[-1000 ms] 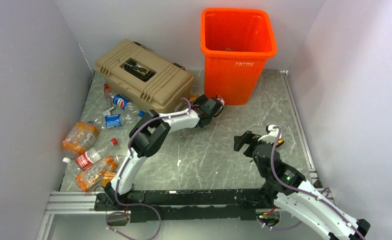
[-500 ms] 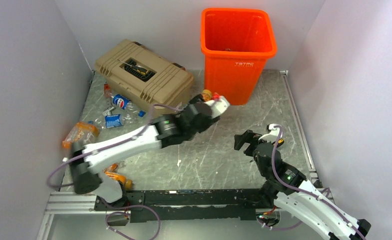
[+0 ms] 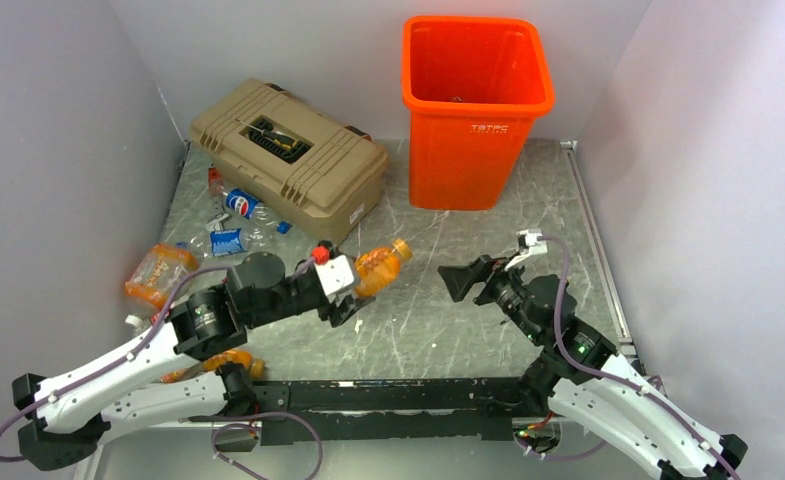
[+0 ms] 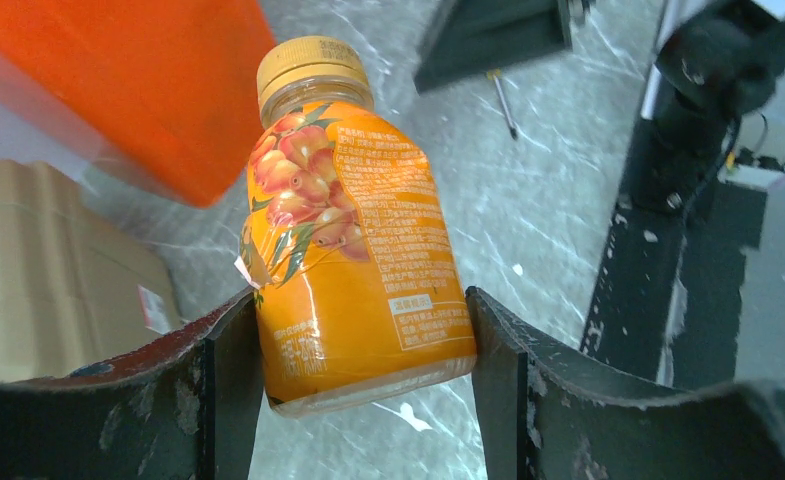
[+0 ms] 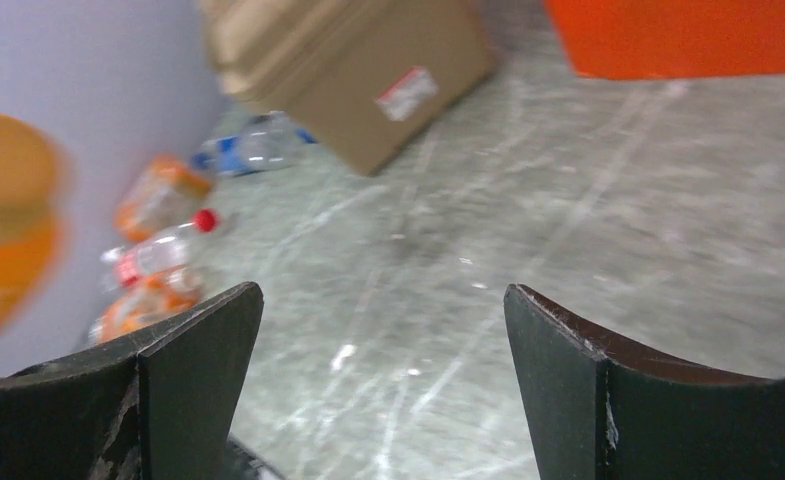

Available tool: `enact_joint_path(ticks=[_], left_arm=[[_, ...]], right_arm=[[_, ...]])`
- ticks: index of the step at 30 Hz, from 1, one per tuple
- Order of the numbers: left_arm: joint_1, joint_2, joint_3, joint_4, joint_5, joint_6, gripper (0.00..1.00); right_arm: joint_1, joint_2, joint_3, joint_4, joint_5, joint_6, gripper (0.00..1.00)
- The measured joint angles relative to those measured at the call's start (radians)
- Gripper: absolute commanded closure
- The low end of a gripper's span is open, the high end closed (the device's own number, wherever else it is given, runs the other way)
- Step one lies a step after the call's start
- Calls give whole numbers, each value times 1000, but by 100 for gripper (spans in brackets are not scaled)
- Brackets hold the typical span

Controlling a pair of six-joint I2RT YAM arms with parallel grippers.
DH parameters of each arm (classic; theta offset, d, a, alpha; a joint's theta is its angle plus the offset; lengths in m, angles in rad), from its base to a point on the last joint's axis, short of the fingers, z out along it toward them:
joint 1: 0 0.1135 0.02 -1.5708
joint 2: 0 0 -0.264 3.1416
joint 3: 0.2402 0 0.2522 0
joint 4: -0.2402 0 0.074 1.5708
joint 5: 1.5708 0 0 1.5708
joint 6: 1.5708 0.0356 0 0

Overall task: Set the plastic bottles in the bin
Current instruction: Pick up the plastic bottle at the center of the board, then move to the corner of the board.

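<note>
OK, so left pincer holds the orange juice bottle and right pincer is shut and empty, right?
No. The right pincer is open, not shut: the right wrist view shows its jaws wide apart, empty. The left pincer does hold the orange juice bottle.

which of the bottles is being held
The orange juice bottle clamped in the left gripper; the other bottles lie loose on the table.

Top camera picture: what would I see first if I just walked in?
The big bright orange bin stands at the back of the table. In the middle, the left gripper holds an orange bottle, and more bottles lie by the left wall.
</note>
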Motion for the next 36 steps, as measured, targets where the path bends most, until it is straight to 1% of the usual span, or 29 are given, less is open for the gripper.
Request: enact_joint_path(ticks=[3,7,11,17,23,25,27,30,34,36], left_arm=[[6,-71,-112,38,55,5,82],[11,-137,-184,106,105,11,83],[12,-189,-226,168,135,12,84],[12,-217,-246,215,154,16,86],[12,-224,-259,235,160,20,87],[12,-222,-259,237,165,22,87],[13,-219,-259,240,171,23,87],[17,-207,-259,242,180,24,87],[19,-195,-259,241,192,26,87],[21,-195,-259,243,196,27,87]], right_arm=[[0,2,1,112,-138,6,3],[0,27,15,274,-295,45,2],[0,101,52,431,-415,101,2],[0,234,78,623,-550,194,3],[0,354,83,729,-640,268,7],[0,388,86,760,-661,291,11],[0,413,86,791,-679,315,17],[0,440,91,832,-703,345,30],[0,489,136,863,-744,369,47],[0,504,145,881,-753,376,54]])
